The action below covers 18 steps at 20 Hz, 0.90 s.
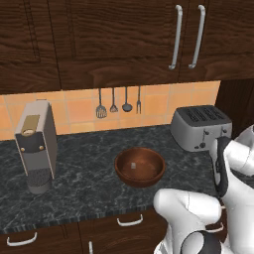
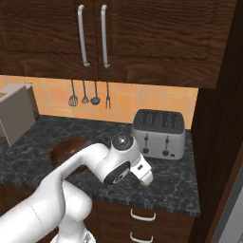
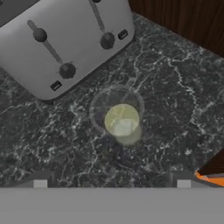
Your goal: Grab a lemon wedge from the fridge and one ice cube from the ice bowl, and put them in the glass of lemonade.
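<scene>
Hand view looked straight down on the glass of lemonade (image 3: 117, 114), which stood on the dark marble counter (image 3: 175, 109) just beside the front of the grey toaster (image 3: 61, 39). I saw pale yellow liquid in it with a lighter patch near the middle; I couldn't tell what that was. My gripper (image 3: 112, 181) hung above it with the jaws spread wide, holding nothing. In the left base view the wooden bowl (image 1: 140, 166) sat between the coffee machine (image 1: 35, 145) and the toaster, a small whitish ice cube (image 1: 133, 165) inside.
</scene>
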Motion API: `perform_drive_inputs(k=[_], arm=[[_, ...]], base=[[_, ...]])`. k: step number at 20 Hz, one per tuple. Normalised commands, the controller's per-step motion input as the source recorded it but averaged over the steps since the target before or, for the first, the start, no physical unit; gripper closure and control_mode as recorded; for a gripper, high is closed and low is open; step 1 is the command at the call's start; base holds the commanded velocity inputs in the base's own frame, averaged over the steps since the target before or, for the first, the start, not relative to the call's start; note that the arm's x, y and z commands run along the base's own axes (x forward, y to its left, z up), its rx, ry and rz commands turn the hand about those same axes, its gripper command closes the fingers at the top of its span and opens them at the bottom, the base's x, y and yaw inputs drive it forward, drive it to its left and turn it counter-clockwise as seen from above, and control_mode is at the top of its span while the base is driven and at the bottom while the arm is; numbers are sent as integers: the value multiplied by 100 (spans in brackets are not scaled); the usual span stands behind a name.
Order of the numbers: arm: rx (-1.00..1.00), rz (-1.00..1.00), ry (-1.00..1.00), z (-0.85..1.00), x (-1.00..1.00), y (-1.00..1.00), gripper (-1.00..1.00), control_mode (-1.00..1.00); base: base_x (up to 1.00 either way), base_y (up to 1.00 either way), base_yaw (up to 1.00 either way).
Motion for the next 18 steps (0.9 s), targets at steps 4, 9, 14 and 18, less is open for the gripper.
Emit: perform_drive_inputs(k=[4,9,14,18], arm=[[-15,32,22,81,-29,98,-100,-100],[-9,39,32,25,-4,100,-100,-100],[10,9,-8,0,-29,68,-100,-100],[10,0,-3,2,1,91,-100,-100]], base=[[0,0,0],[0,0,0],[0,0,0],[0,0,0]])
